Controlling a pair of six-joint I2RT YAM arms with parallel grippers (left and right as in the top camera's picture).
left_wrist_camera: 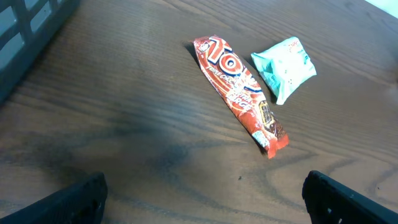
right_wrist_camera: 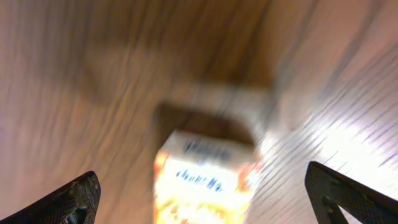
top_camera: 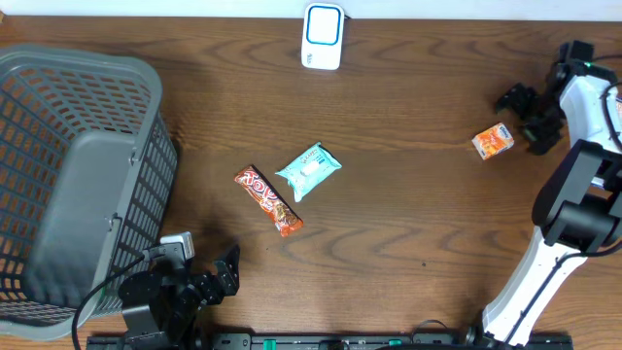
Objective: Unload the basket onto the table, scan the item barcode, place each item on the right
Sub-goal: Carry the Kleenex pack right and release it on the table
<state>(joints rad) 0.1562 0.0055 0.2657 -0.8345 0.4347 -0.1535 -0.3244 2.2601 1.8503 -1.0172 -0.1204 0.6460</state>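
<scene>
**A:** Where is the item to be scanned?

**B:** I take it to be the small orange carton (top_camera: 493, 142). It lies on the tabletop (top_camera: 408, 233) at about 2 o'clock, just to the 9 o'clock side of the right claw (top_camera: 530, 117). The wrist view shows it low between the fingers, badly blurred.

**A:** Is it held?

**B:** No. The right claw's fingers stand wide apart and the carton rests on the wood. The left claw (top_camera: 225, 274), down at 7 o'clock beside the grey basket (top_camera: 146, 87), is spread as well and holds nothing.

**A:** How should the pick-up go?

**B:** Settle the claw square over the carton and close on its two narrow sides, leaving the broad faces bare. I can't find the barcode in any view, so expect to turn the carton until the bars face the white scanner (top_camera: 323, 36) at 12 o'clock.

**A:** Is anything in the way?

**B:** I think not. The red chocolate bar (top_camera: 268, 201) and the teal packet (top_camera: 308, 171) lie near the centre, well off that path. Present the carton slowly and hold it still.
</scene>
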